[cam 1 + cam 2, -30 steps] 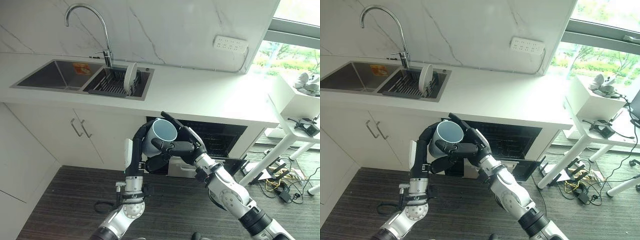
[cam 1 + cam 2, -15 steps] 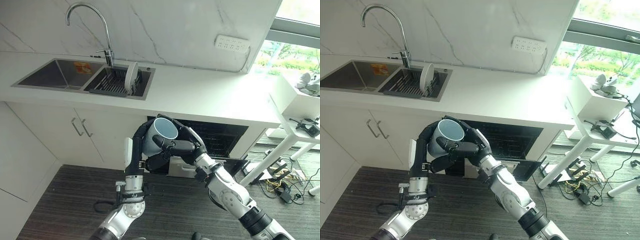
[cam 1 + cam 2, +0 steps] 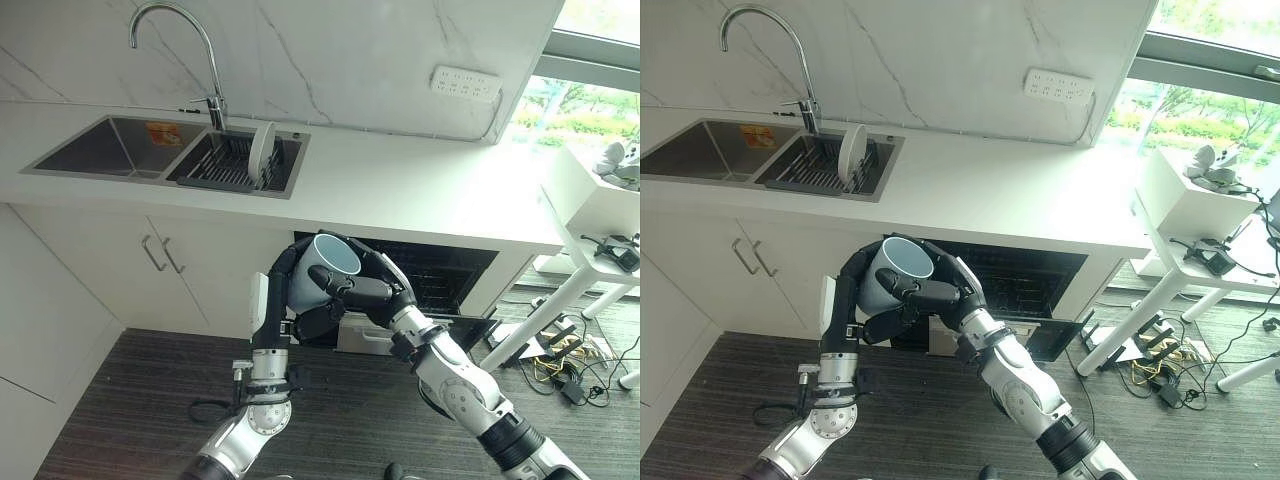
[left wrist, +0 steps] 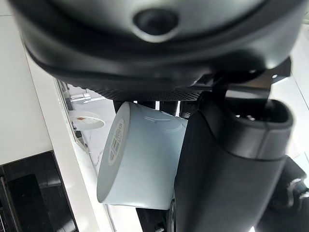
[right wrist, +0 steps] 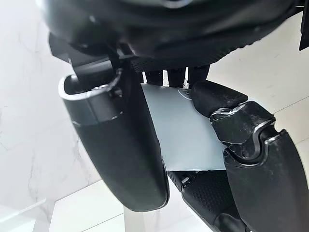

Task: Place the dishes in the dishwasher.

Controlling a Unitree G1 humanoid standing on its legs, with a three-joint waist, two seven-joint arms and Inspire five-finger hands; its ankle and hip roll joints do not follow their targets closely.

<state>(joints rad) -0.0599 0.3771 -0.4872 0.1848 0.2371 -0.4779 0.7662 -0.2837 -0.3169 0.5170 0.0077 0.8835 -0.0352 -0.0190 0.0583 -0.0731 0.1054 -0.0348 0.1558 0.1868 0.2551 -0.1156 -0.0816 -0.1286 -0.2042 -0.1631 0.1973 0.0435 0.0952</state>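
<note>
While both the left hand (image 3: pixel 300 275) and right hand (image 3: pixel 370 290) curl around the pale-blue mug (image 3: pixel 322 270) at frame centre, handover seems underway; next, lower it into the open dishwasher (image 3: pixel 440 280).

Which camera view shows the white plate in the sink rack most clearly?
The left eye view: the white plate stands upright in the sink rack, unobstructed. The right eye view shows it likewise. The left wrist view catches it small, beyond the cup.

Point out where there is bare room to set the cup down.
Bare countertop runs between the sink and the window. The right sink basin is crowded by a rack and plate. Both hands, left and right, grip the cup.
</note>
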